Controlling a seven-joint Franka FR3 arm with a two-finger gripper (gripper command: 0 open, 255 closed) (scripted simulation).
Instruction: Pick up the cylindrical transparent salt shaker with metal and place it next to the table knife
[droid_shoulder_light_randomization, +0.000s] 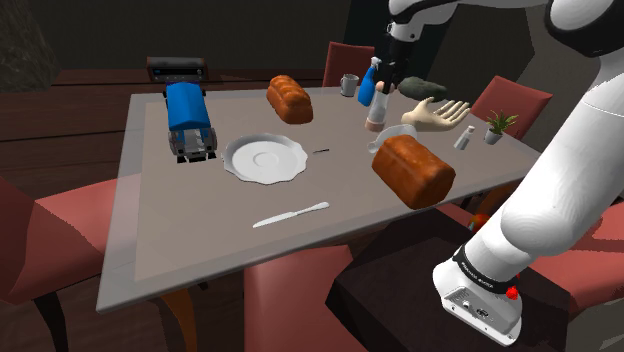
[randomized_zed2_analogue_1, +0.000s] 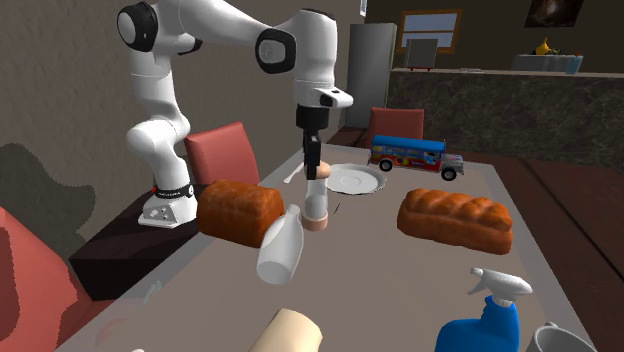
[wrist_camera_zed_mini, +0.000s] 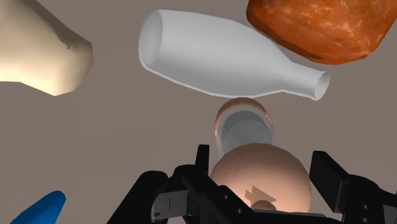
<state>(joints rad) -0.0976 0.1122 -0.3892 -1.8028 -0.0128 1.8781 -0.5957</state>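
The salt shaker is a clear cylinder with a pinkish metal cap and base. It stands upright on the grey table, far from the table knife, which lies near the front edge. My black gripper comes straight down over it. In the wrist view the fingers press against both sides of the shaker's cap. The shaker's base looks level with the tabletop.
A white bottle lies on its side just in front of the shaker. A bread loaf and a beige hand model are close by. A white plate, a blue toy bus and a second loaf sit farther off.
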